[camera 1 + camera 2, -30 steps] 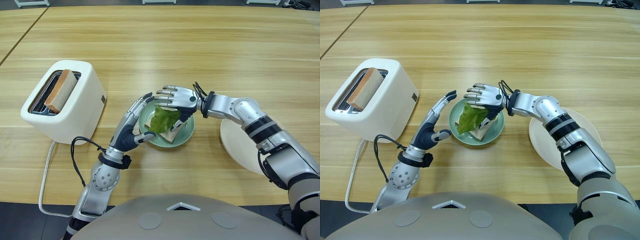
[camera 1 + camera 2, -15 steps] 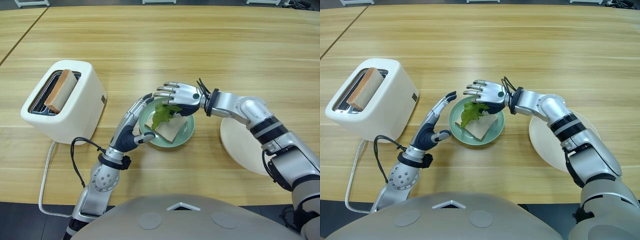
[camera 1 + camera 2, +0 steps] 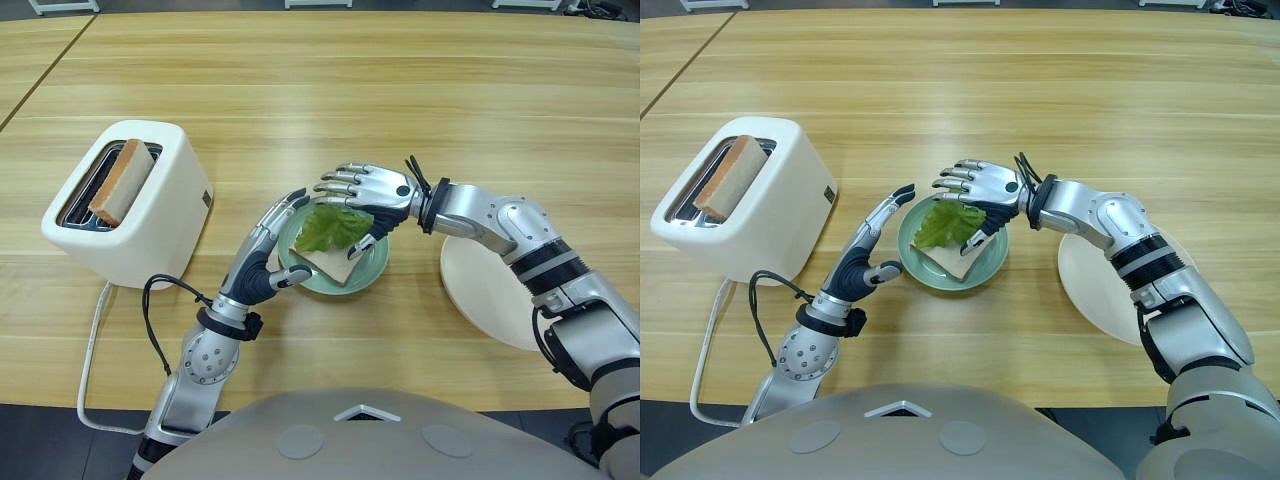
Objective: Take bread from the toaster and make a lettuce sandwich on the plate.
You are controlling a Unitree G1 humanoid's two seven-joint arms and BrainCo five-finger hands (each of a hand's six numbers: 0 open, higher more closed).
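now lettuce (image 3: 328,228) pinched under right hand (image 3: 376,194), above bread (image 3: 335,266) on green plate (image 3: 377,267)

Cream toaster (image 3: 140,220) with a brown-crusted slice (image 3: 122,180), bright green lettuce (image 3: 330,228), tan bread (image 3: 337,266), a sage-green dish (image 3: 372,272) and a white plate (image 3: 480,295) show against the pale, straight-grained wooden tabletop (image 3: 350,90), while the left hand (image 3: 262,258) and right hand (image 3: 374,190) are silver with black.

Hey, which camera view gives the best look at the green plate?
The right eye view: the green plate shows its whole left rim, with the left hand beside it. In the left eye view that hand overlaps the left rim. In both, the right hand hides part of the far rim.
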